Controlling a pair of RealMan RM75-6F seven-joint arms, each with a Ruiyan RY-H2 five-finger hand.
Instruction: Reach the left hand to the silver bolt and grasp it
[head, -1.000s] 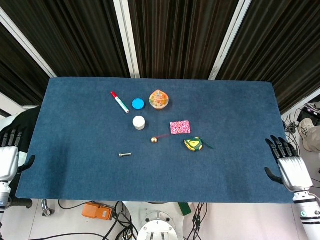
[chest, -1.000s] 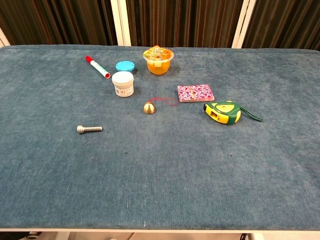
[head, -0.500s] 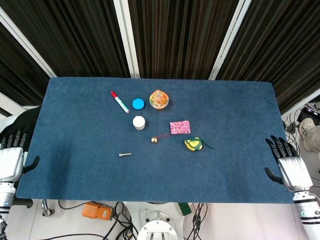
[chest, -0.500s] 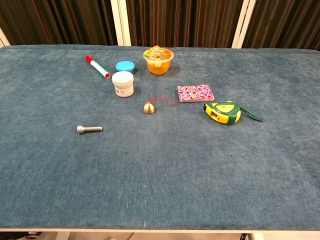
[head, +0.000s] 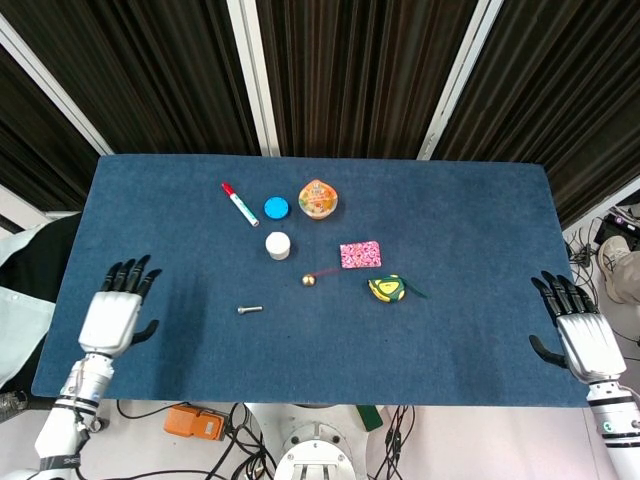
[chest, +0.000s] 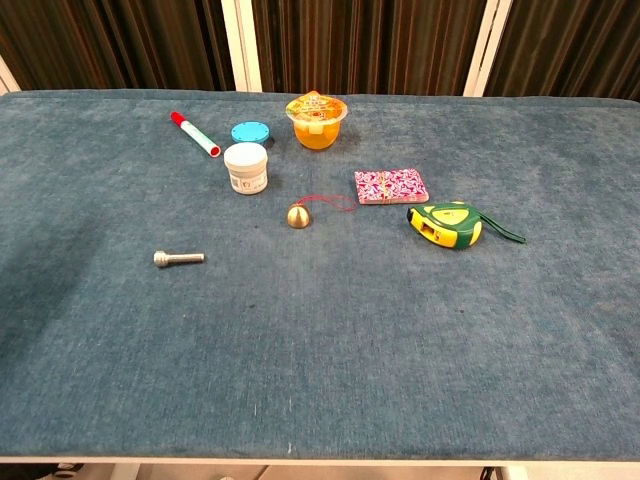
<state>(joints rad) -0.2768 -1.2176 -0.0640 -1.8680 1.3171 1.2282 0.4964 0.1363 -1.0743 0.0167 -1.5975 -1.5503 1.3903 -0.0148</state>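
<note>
silver bolt (head: 250, 310) untouched | left robot hand (head: 117, 312) spread, empty, well apart

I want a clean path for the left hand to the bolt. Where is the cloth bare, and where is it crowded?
Bare: the stretch between the left hand and the bolt, and the near strip. Also bare right of the tape measure. Crowded: behind the bolt, around the white jar and bell.

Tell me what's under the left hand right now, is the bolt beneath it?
No. The left hand is over bare blue table cloth, fingers spread, holding nothing. The silver bolt lies uncovered off to its side. What the palm itself covers cannot be seen.
</note>
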